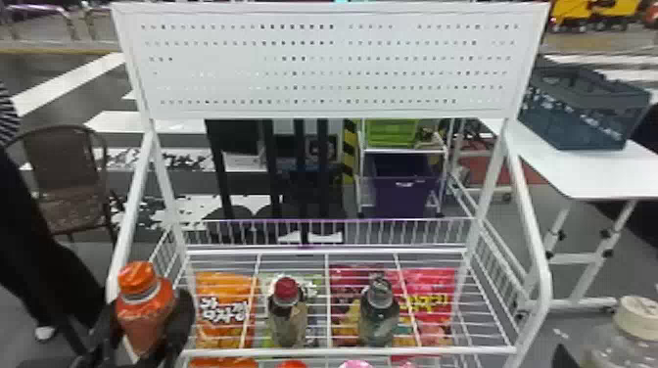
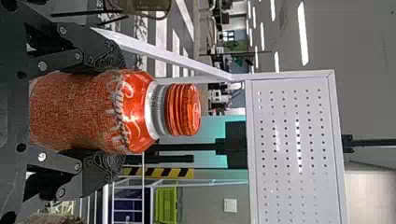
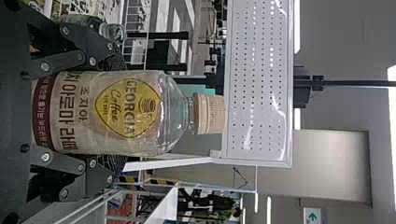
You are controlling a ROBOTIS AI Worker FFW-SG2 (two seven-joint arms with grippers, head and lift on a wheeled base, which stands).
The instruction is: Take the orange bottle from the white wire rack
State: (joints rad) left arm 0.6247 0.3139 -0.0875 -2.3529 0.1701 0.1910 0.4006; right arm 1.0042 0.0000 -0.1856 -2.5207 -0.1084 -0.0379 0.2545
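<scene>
At the lower left of the head view, my left gripper (image 1: pixel 152 333) is shut around the orange bottle (image 1: pixel 145 313), upright by the left side of the white wire rack (image 1: pixel 342 350). In the left wrist view the orange bottle (image 2: pixel 135 112) lies between both fingers of my left gripper (image 2: pixel 109 112), its cap free. My right gripper (image 3: pixel 112 114) is closed on a clear coffee bottle (image 3: pixel 126 112) with a beige cap in the right wrist view; that coffee bottle (image 1: pixel 624 337) stands at the head view's lower right corner.
On the rack's upper shelf stand a red-capped bottle (image 1: pixel 288 313) and a dark green bottle (image 1: pixel 379 313). Snack bags (image 1: pixel 223 308) show through the wires. A white perforated panel (image 1: pixel 323 63) rises behind; a table (image 1: pixel 582 171) with a crate (image 1: pixel 587 107) is at the right.
</scene>
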